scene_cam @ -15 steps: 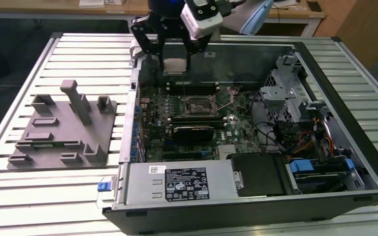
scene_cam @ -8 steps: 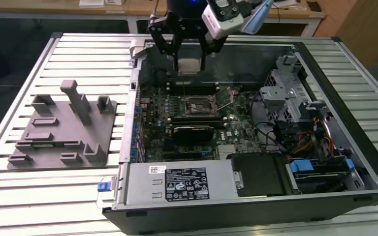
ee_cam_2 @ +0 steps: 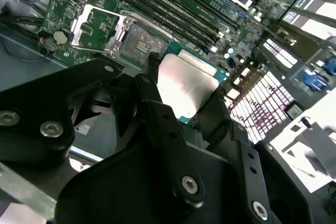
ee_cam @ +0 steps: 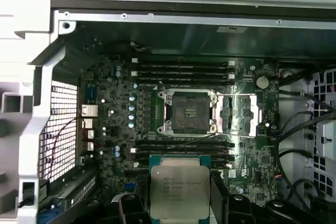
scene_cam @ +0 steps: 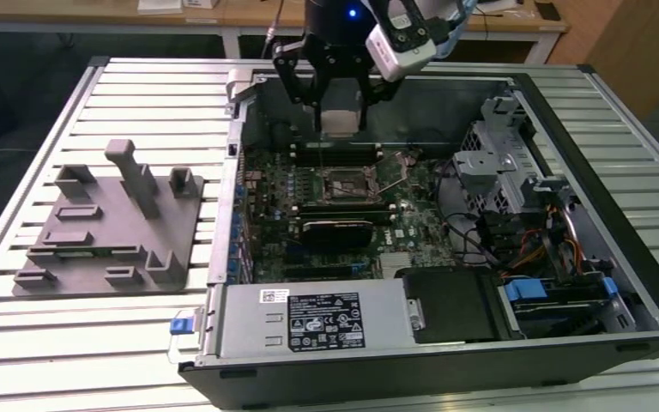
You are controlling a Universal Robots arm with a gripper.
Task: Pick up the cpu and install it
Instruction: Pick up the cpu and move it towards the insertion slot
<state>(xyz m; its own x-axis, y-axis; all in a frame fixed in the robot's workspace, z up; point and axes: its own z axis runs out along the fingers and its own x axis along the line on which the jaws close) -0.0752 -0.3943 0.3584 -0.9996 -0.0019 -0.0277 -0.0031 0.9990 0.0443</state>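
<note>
My gripper (scene_cam: 340,120) hangs over the open computer case, shut on the cpu (scene_cam: 340,121), a flat square chip with a silvery top plate. The black fingers (ee_cam_2: 157,108) clamp the cpu (ee_cam_2: 188,81) by two opposite sides, and the same chip (ee_cam: 178,191) shows with its green edge in the first wrist view. On the motherboard the square socket (ee_cam: 188,110) lies open, its metal load plate (ee_cam: 239,115) swung aside. In the exterior view the socket (scene_cam: 346,182) sits below the held chip and nearer the camera. The chip is above the board, apart from it.
The black case (scene_cam: 421,369) lies on a slatted metal table (scene_cam: 112,360). A grey fixture (scene_cam: 112,227) stands to the exterior view's left. Memory slots (ee_cam: 181,69) flank the socket; a drive cage (scene_cam: 496,163) and cables (scene_cam: 535,249) fill the case's right side. A power supply (scene_cam: 318,322) sits at the front.
</note>
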